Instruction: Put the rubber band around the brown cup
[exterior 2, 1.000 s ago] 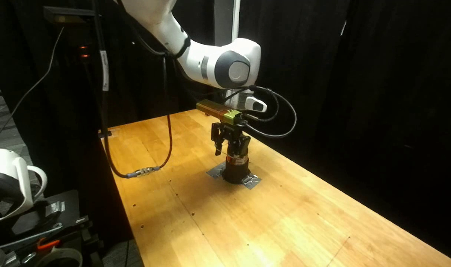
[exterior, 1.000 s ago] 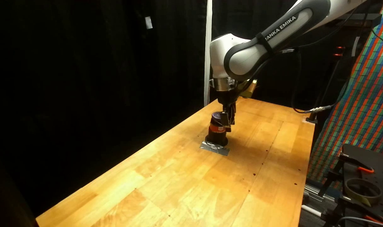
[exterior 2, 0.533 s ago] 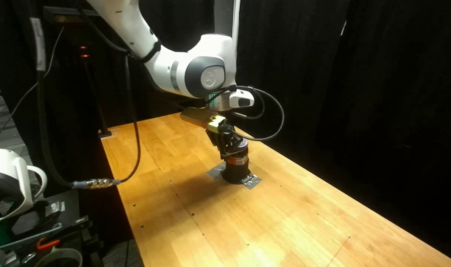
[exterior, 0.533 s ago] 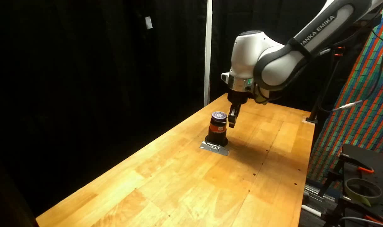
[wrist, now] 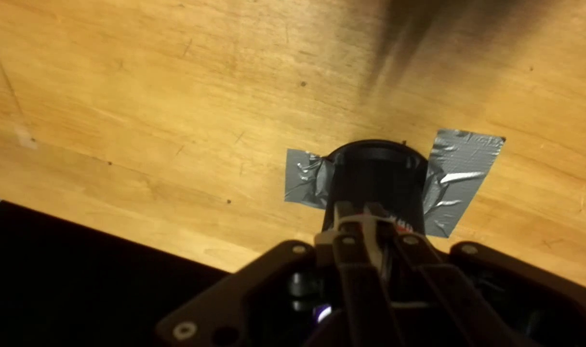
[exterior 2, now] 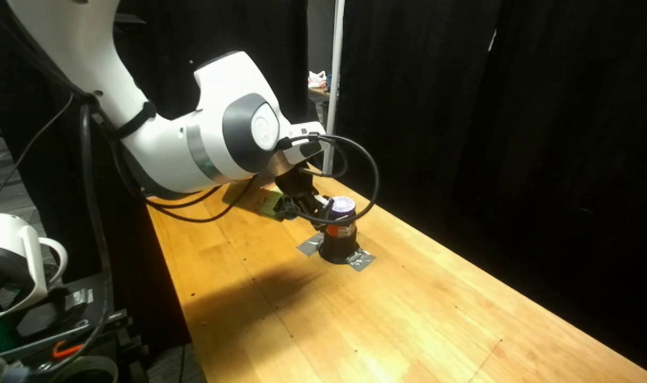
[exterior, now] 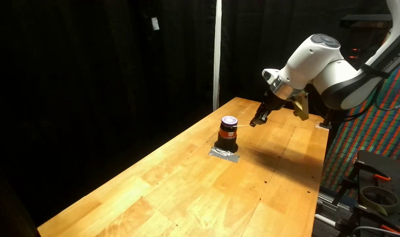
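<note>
The brown cup (exterior: pixel 227 134) stands upright on the wooden table, with an orange band round its middle and a purple-white top. In an exterior view my gripper (exterior: pixel 253 124) is tilted beside the cup's upper part, a short way off. A thin pale rubber band (exterior: pixel 244 125) stretches from just below the cup's top to my fingertips. In the wrist view the gripper (wrist: pixel 359 210) is shut, its two fingers close together, and the rubber band (wrist: pixel 365 219) loops across the tips. Whether the band passes round the cup's far side is hidden.
Grey tape strips (exterior: pixel 223 154) lie at the cup's base on the wooden table (exterior: pixel 200 191). A black side stand (exterior: pixel 390 164) bears a tape roll (exterior: pixel 379 199). Black curtains hang behind the table, and a loose cable (exterior 2: pixel 374 175) arcs near the cup.
My gripper has gone from open to shut. It has moved away from the cup and the wrist has tilted. The rubber band now stretches between cup and fingers. The cup has stayed in place.
</note>
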Motion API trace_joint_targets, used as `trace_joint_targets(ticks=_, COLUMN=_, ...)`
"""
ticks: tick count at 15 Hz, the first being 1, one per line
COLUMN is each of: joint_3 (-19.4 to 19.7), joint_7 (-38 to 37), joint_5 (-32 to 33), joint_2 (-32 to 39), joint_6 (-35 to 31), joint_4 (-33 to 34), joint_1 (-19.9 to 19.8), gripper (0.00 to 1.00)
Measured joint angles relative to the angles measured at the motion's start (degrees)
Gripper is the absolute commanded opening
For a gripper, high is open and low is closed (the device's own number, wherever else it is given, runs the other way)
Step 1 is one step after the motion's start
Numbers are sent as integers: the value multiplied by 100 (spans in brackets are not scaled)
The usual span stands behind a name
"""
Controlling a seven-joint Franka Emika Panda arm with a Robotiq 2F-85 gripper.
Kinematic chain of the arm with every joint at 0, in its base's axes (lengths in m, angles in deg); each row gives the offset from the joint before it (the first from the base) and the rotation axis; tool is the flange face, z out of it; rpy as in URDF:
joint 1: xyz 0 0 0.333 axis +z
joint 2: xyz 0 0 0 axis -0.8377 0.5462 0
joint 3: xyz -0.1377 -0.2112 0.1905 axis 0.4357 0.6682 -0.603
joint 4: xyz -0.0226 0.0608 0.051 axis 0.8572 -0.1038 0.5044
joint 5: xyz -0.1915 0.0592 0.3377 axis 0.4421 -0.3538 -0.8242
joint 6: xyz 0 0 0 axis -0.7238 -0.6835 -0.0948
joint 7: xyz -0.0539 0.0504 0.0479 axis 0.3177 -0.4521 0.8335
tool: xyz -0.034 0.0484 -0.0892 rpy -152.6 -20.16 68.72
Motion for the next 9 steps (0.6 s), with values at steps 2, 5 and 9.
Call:
trace_joint_targets(ticks=2, joint_3=916, joint_7=-708, joint_5=1012, joint_2=-210, joint_6=-349, joint_4=-58, joint_1=569, gripper=13)
trace_joint_targets(ticks=5, joint_3=2038, joint_7=-1851, joint_5=2491, joint_2=-431, joint_6=-679, joint_4=-51, joint_1=1318, gripper=13)
trace_joint_targets(ticks=9, joint_3=2480, joint_7=-3325, joint_5=4206, joint_2=-896, joint_6=-569, joint_4=-62, joint_1=1763, gripper=13)
